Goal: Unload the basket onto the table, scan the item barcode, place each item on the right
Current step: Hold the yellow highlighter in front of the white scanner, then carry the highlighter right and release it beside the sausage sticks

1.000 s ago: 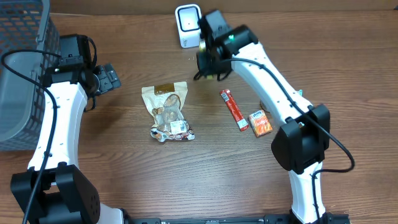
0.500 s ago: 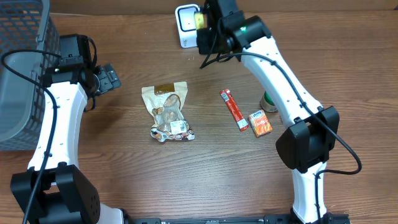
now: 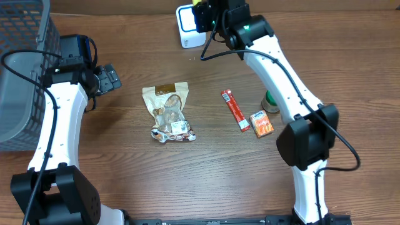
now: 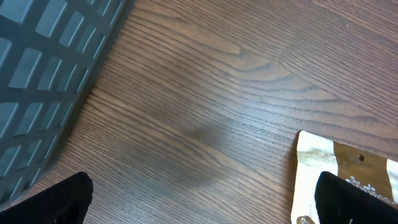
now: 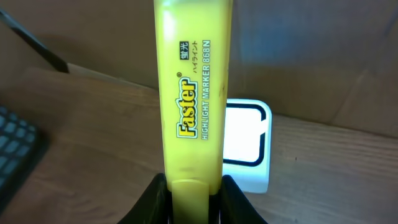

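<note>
A yellow highlighter marker (image 5: pixel 193 93) stands upright between the black fingers of my right gripper (image 5: pixel 194 186), which is shut on its lower end. Right behind it stands the white barcode scanner (image 5: pixel 247 140) with its lit window facing me. From overhead, the right gripper (image 3: pixel 207 15) hovers at the back of the table beside the scanner (image 3: pixel 186 26), and only a bit of the marker (image 3: pixel 198 4) shows. My left gripper (image 3: pixel 109 78) stands open over bare wood at the left, its fingers wide apart around nothing (image 4: pixel 208 196).
A grey mesh basket (image 3: pixel 19 75) fills the far left. A snack bag (image 3: pixel 169 112) lies mid-table, its top edge by my left fingertip (image 4: pixel 348 168). A red stick pack (image 3: pixel 235 110), an orange box (image 3: pixel 262 124) and a green item (image 3: pixel 270 101) lie right of centre.
My right arm has carried the marker back and up from beside the scanner to in front of its window. The left arm has not moved.
</note>
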Robot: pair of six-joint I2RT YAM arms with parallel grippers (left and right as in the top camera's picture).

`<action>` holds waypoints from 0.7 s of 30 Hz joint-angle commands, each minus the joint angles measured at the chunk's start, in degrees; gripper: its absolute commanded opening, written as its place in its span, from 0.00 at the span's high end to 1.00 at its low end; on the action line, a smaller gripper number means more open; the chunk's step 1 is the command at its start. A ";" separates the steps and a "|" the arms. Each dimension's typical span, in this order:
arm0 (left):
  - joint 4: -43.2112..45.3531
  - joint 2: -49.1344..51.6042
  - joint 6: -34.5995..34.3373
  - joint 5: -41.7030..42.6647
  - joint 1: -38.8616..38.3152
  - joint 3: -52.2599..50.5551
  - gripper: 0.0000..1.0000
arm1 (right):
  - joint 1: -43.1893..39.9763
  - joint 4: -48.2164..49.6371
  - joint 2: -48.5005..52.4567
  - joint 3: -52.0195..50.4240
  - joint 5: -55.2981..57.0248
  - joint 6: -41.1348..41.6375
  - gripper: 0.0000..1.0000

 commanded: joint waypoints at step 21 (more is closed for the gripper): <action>0.09 -0.79 1.09 0.46 -0.39 0.81 0.00 | 0.20 7.54 15.28 0.85 5.22 -3.61 0.96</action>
